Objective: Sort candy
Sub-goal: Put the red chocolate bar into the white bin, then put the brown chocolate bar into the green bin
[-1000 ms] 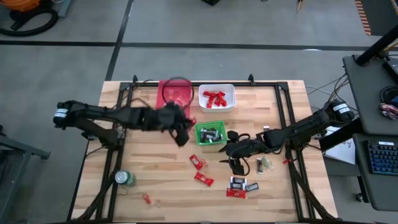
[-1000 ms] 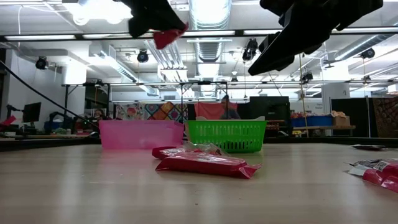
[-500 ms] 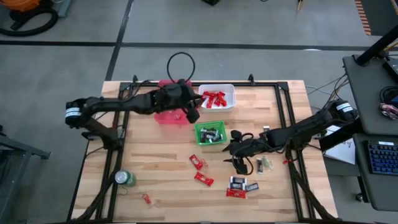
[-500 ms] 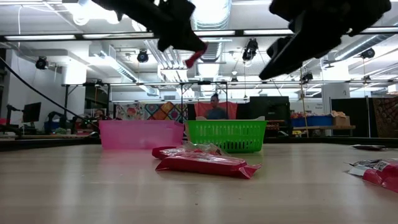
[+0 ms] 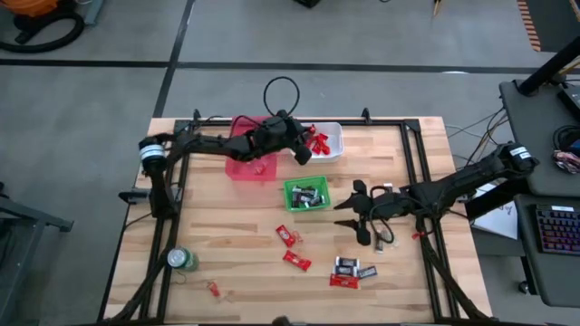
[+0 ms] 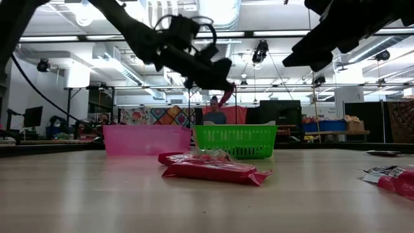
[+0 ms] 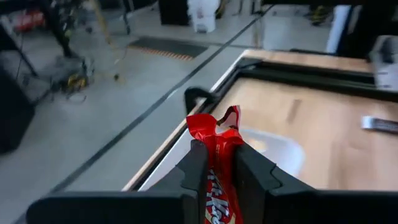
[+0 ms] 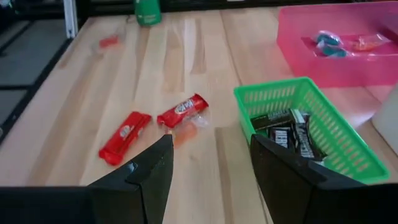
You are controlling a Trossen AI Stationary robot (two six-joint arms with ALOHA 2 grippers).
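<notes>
High view: across the tabletop (image 5: 227, 244) the left gripper (image 5: 302, 156) has swung from beside the green bin (image 5: 307, 196) to the white bin (image 5: 337, 138), jaws pinching a red candy (image 7: 219, 163), so release looks imminent; right gripper (image 5: 360, 220) hovers, jaws wide, empty.

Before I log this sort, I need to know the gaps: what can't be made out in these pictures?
- White bin, high view: the left gripper, holding a red candy, covers part of its contents.
- Green basket, low view: its wall hides the contents.
- Pink bin, right wrist view: cut by the edge; its items are too blurred to name.
- Small red item, high view: too small to identify.
</notes>
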